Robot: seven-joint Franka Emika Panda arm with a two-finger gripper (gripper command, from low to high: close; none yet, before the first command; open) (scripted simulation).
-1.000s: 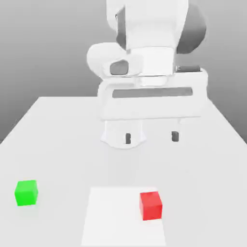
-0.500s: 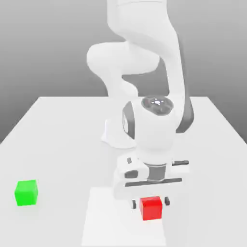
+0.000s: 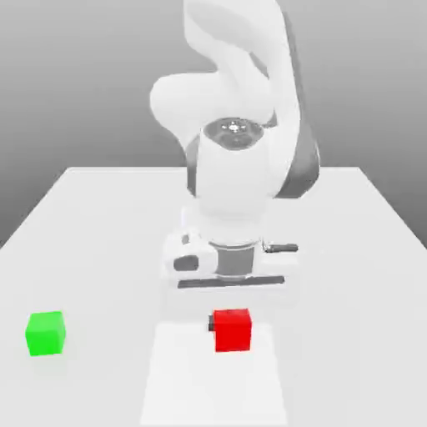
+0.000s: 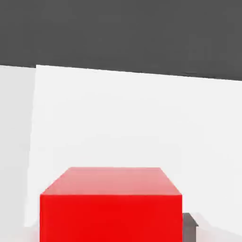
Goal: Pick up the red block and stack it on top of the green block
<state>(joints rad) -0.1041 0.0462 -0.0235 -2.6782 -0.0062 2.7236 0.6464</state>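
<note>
While we look across the white table (image 3: 92, 217) in the exterior view, the arm (image 3: 238, 125) takes up most of what we see, bending down from above with its round wrist over the middle of the table. We take the red block (image 3: 233, 329) as our landmark. The table spreads out all around that block, and a paler square patch (image 3: 183, 375) of the tabletop lies under it, reaching from the block toward the camera.

Directly above the red block sits the flat hand of the arm, and below it the claw (image 3: 233, 327) points straight down. We see it pinching the red block: one dark finger (image 3: 212, 324) shows pressed against the block's side toward the exterior view's left, and the other finger is hidden behind the block. The block sits right between the fingers, tight under the hand. We cannot tell whether the block touches the table or hangs just above it.

In the hand view we see the red block (image 4: 111, 205) close up, with a dark fingertip (image 4: 189, 227) touching its side.

Well apart from the red block, toward the exterior view's left, the green block (image 3: 46, 333) rests on the table by itself, nearly level with the red one and outside the paler patch.
</note>
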